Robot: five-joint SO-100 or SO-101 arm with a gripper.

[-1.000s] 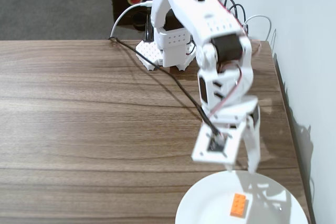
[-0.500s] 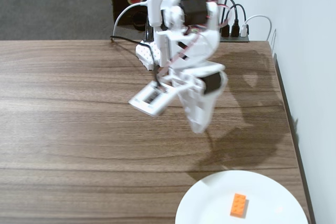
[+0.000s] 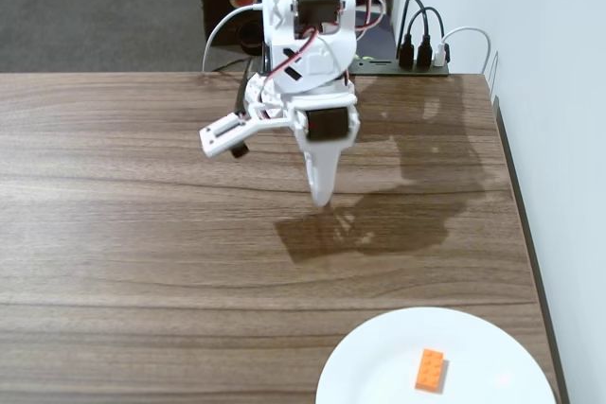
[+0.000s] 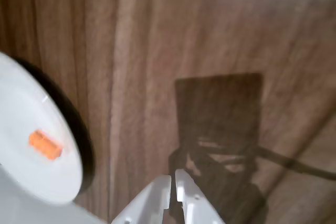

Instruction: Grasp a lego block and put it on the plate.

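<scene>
The orange lego block (image 3: 430, 369) lies on the white plate (image 3: 379, 366) at the table's near right edge in the fixed view. The wrist view shows the same block (image 4: 44, 145) on the plate (image 4: 31, 182) at its left side. My gripper (image 3: 322, 198) hangs low above the middle of the table, well away from the plate and back toward the arm's base. Its white fingers (image 4: 160, 190) rise from the bottom of the wrist view, where my gripper (image 4: 173, 174) is shut with nothing between the tips.
The brown wooden table (image 3: 123, 234) ends at a white wall on the right. A power strip with black plugs (image 3: 417, 49) and loose cables sit behind the arm's base (image 3: 270, 92). The arm's shadow (image 3: 360, 224) falls on the wood.
The arm has moved away from the plate and swung back toward its base. The block stays where it lay on the plate.
</scene>
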